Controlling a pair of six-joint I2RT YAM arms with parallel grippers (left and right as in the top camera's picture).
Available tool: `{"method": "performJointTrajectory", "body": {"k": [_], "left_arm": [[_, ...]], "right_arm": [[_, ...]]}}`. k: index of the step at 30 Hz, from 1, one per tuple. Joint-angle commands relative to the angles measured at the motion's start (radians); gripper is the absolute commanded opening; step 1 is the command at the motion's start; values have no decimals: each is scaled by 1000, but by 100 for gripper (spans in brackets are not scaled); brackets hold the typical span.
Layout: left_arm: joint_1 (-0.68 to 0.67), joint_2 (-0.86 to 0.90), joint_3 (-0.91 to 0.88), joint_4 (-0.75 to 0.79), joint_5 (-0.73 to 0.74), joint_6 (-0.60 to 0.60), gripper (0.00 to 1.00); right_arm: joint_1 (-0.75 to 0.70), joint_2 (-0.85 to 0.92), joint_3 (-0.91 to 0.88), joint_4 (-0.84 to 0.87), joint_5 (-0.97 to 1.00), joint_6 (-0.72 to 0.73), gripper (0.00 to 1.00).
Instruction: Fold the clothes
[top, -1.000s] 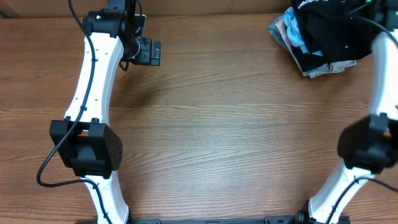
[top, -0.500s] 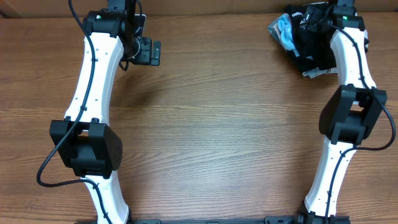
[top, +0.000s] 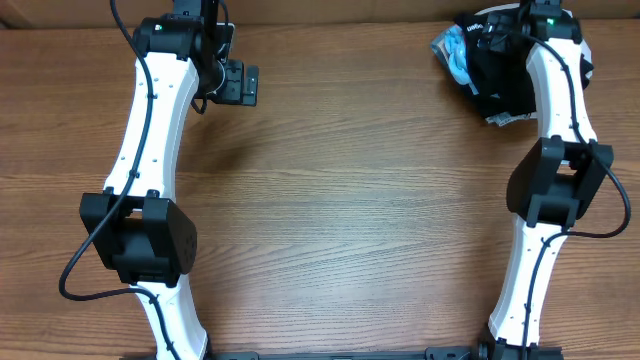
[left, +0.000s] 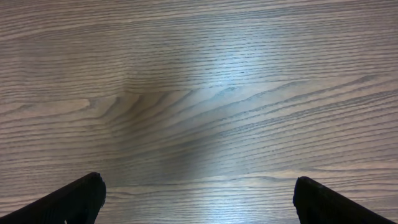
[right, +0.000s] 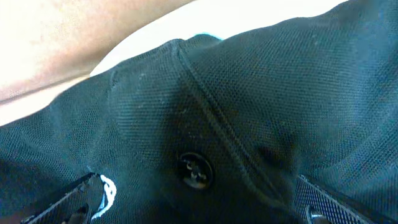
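Note:
A pile of clothes (top: 478, 80) lies at the table's far right corner, with a black shirt (top: 500, 72) on top and a light blue garment (top: 456, 45) at its left edge. My right gripper (top: 503, 24) is down on the pile. In the right wrist view its fingers (right: 196, 194) are spread wide, open against the black polo shirt (right: 249, 93), with a dark button (right: 194, 169) between them. My left gripper (top: 240, 83) hovers at the far left, open and empty over bare wood (left: 199, 188).
The wooden table (top: 350, 200) spans the view. Both arms rise from bases at the front edge, the left arm (top: 150, 150) along the left side and the right arm (top: 555, 190) along the right. A beige garment (top: 508, 118) peeks out under the pile.
The right arm has swung in from the right edge and now reaches up to the clothes pile, with its gripper down on the black shirt. The left arm has not moved.

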Motion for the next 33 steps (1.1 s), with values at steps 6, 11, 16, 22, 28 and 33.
{"method": "performJointTrajectory", "body": {"k": [6,11,16,22,28,33], "left_arm": [[6,1,18,-2,-6,19,100],[6,1,18,-2,-6,19,100],[6,1,18,-2,-6,19,100],[6,1,18,-2,-6,19,100],[6,1,18,-2,-6,19,100],[6,1,18,-2,-6,19,100]], "right_arm": [[-15,75,415,-282,-71,23,100],[-19,-3,703,-377,-70,23,100],[-14,-193,698,-404,-113,56,100],[14,-346,698,-441,-220,71,100],[17,-375,698,-443,-220,71,100],[17,-373,697,-459,-220,71,100]]}}
